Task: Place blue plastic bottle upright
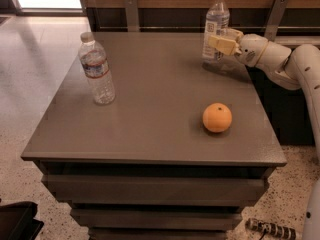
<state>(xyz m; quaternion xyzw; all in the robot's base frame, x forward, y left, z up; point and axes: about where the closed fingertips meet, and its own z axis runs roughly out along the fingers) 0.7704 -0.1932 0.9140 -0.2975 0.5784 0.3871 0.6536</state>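
Observation:
The blue plastic bottle point(215, 26), clear with a pale printed label and a white cap, stands upright at the far right of the grey table point(150, 99). My gripper point(223, 38) reaches in from the right on a white arm. One finger lies across the front of the bottle's label and the other behind it. The gripper is shut on the bottle at mid height. The bottle's base is at the table's surface.
A second clear bottle with a blue-and-red label band point(96, 69) stands upright at the left of the table. An orange point(217, 117) lies at the front right. A wooden wall with metal brackets runs behind the table. Drawers sit below the top.

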